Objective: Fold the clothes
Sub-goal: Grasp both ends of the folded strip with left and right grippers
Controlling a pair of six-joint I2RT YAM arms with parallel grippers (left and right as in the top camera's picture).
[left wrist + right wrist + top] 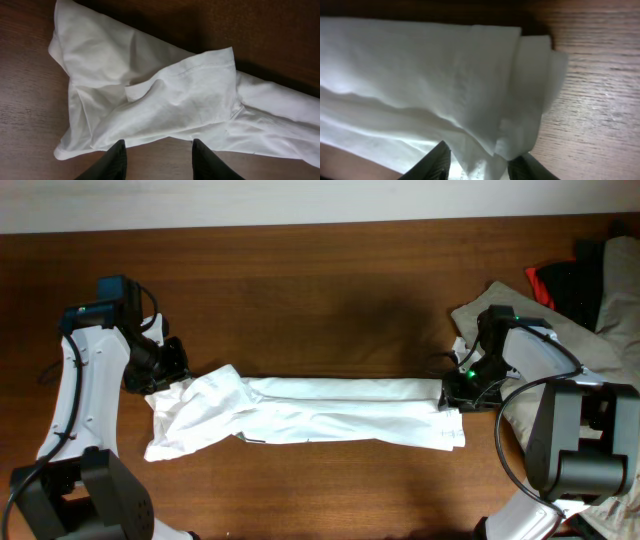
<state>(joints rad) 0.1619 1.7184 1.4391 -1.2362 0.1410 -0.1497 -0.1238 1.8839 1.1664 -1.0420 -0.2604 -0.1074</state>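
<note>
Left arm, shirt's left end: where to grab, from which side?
Probably the shirt at its bunched left end, left gripper coming from the left. It lies as a long flat strip, so only the ends offer stacked layers to pinch; the loose sleeve on top would lift alone.

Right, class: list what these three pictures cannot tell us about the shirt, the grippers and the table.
White T-shirt: overhead, a small dark mark shows at its lower edge, perhaps print; folds cover its inner layers.
Right gripper: right wrist view, cloth fills the gap, grip unclear; overhead, its own arm hides it.
Khaki garment: overhead, cut off by the right edge; it covers part of the black-and-red garment.
</note>
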